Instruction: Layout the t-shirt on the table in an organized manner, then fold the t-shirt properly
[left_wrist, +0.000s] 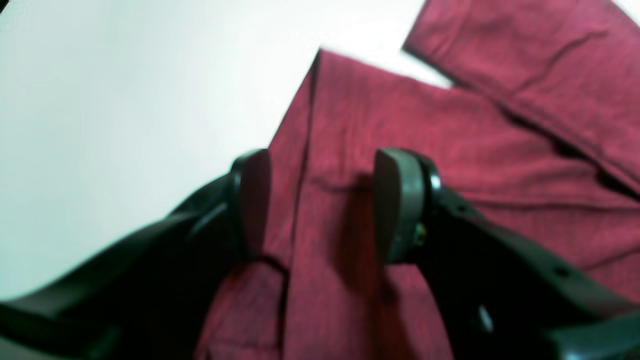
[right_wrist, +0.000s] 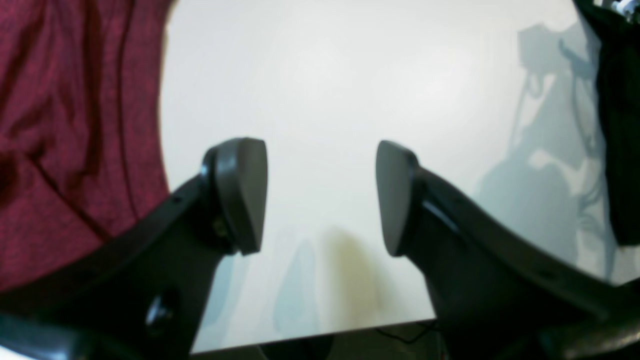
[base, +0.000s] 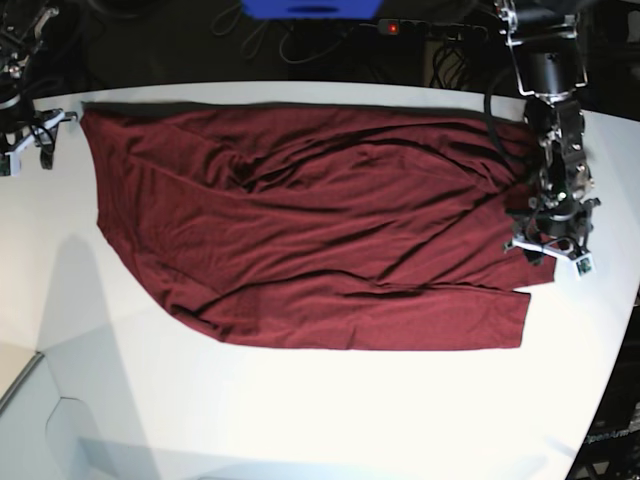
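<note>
The dark maroon t-shirt lies spread out with wrinkles across the white table. One long edge is folded over along its near side. My left gripper is open at the shirt's right end. In the left wrist view it hovers low over the fabric, one finger on each side of a seam. My right gripper is open and empty beside the shirt's far left corner. In the right wrist view it is over bare table, with the shirt to its left.
A power strip, a blue object and cables lie beyond the table's far edge. The table edge curves at the right. A cut-out corner is at the lower left.
</note>
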